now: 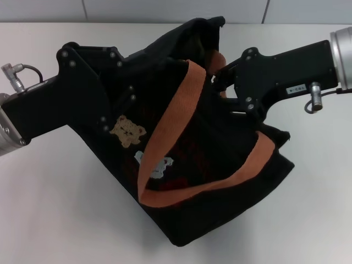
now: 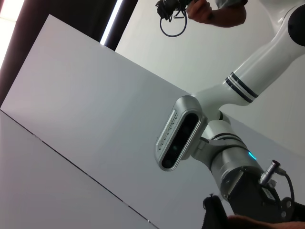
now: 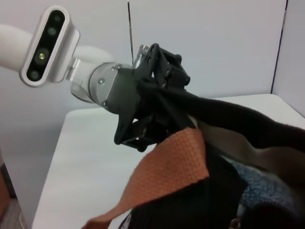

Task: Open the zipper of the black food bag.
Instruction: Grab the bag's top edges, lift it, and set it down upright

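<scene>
The black food bag [image 1: 209, 181] is seen at the middle of the white table [image 1: 49, 209] in the head view, tipped and slumped, its long axis running from about 11 o'clock down to 5 o'clock, with its mouth turned up toward 12 o'clock. An orange-brown webbing handle [image 1: 165, 137] is looped across its front face, beside a bear patch [image 1: 127, 132]. The left gripper [image 1: 118, 91] is pressed against the bag's upper edge at about 9 o'clock; in the right wrist view its fingers [image 3: 147, 112] are closed on a fold of the bag's black fabric. The right gripper [image 1: 217, 74] is set at the bag's mouth near 1 o'clock; whether it is open or closed cannot be told. The zipper cannot be made out. Inside the mouth, pale lining [image 3: 257, 152] and a blue-grey fuzzy thing [image 3: 259, 183] are seen from the right wrist.
</scene>
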`<state>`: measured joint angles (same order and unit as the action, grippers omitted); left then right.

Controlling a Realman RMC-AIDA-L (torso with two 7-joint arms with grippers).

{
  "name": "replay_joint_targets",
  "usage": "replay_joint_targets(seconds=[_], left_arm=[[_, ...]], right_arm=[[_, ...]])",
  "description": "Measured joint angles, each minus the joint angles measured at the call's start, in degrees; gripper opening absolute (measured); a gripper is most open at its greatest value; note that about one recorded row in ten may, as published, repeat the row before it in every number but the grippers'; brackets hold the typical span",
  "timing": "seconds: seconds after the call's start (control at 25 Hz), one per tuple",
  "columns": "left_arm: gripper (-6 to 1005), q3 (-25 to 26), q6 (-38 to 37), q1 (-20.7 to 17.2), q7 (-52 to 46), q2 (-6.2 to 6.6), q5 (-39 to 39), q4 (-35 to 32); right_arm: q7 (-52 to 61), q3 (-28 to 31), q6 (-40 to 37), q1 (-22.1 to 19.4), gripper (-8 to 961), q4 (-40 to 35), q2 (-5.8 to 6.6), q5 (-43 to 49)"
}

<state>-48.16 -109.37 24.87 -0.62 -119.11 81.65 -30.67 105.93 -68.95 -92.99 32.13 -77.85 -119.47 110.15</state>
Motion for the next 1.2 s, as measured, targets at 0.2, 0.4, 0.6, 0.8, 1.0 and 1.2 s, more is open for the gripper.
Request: replay_joint_targets(seconds=[0.2, 0.4, 0.6, 0.8, 1.0, 1.2], left_arm=[[131, 0.0, -0.1, 0.0, 0.0, 0.02, 0.0, 0.0], [131, 0.0, -0.1, -0.1, 0.0, 0.02, 0.0, 0.1], [131, 0.0, -0.2, -0.1, 0.0, 0.02, -0.1, 0.0], [131, 0.0, -0.4, -0.2, -0.1, 0.02, -0.1, 0.0], [131, 0.0, -0.4, -0.1, -0.6, 0.02, -0.1, -0.3], [131, 0.0, -0.4, 0.0, -0.6, 0.02, -0.1, -0.3]], right_arm=[[0.0, -1.6, 1.9, -0.3, 155, -1.2, -0.05, 0.1], [0.1, -1.2, 1.1, -0.6, -5, -1.5, 0.12, -0.3], [0.8, 1.5, -1.0, -0.9, -2, -2.3, 0.28, -0.6], [2.1, 5.2, -2.4, -0.5, 39, -2.0, 0.36, -0.4], [2.2, 5.2, -2.5, 0.1, 139, -0.9, 0.38, -0.1], [2.7, 5.0, -3.4, 0.8, 271, -0.2, 0.38, 0.0]])
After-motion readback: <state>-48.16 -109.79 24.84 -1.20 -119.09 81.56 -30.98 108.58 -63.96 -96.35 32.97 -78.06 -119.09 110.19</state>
